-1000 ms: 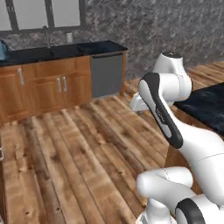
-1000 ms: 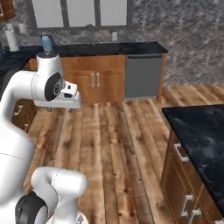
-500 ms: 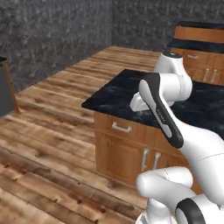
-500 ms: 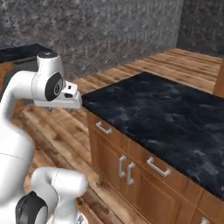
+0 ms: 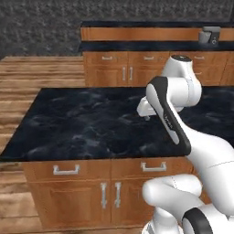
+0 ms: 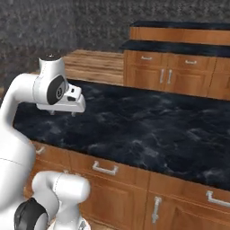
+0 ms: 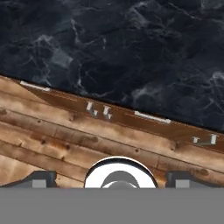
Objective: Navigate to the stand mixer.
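While far off on the back counter, small grey-and-charcoal stand mixer; gripper spread unclear.

Island counter in front; stand mixer on far counter behind, right.

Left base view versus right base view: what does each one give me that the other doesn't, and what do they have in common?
Left base view: the stand mixer, small and grey, standing partway along the far counter, against the back wall.

Right base view: the hand side-on, with the pincer hanging above the near part of the island counter, apart from it.

Both: the black marble island over wooden cabinet fronts, the far wooden cabinets, the wood floor, the grey stone wall and the white arm.
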